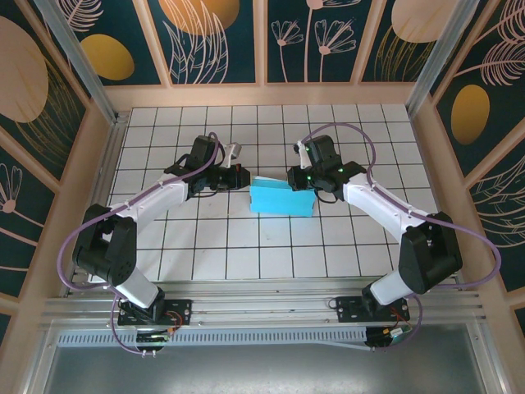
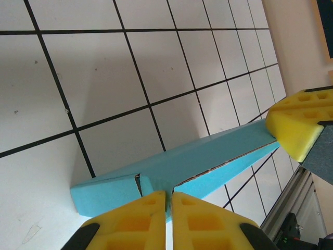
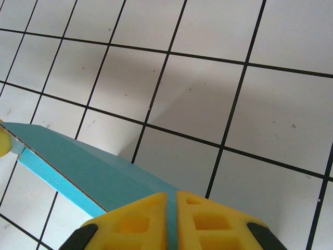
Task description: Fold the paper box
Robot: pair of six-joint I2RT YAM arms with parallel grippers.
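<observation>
Your paper box [image 1: 281, 199] lies lengthwise between both arms, left gripper [image 2: 169, 197] pinched tight on its left end, right gripper [image 3: 170, 197] pinched on its right end, equally near.

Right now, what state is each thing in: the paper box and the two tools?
paper box: partly folded, turquoise side out, held at both ends.
left tool: shut, pinching the box's left end.
right tool: shut, pinching the box's right end.
</observation>
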